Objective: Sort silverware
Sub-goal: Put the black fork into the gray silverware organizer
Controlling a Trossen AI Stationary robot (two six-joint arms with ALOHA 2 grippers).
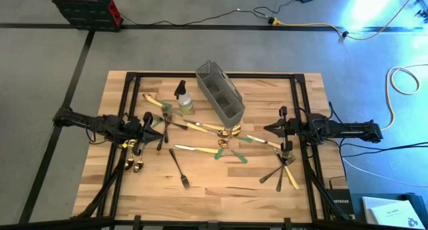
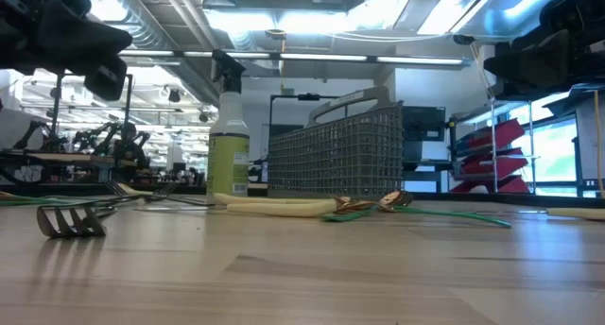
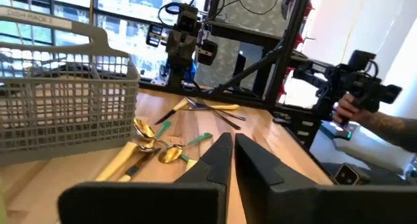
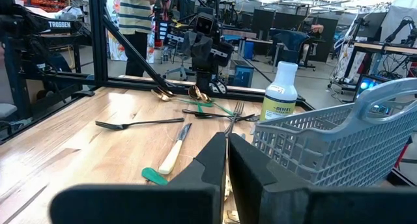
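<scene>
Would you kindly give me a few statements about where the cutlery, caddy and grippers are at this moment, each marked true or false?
1. The spray bottle stands upright beside the grey caddy. True.
2. The left gripper holds a fork. False: it is shut on nothing.
3. A black fork lies alone toward the table's front edge. True.
4. All the silverware sits inside the caddy. False: pieces lie scattered on the table.
5. The right gripper is shut. True.
</scene>
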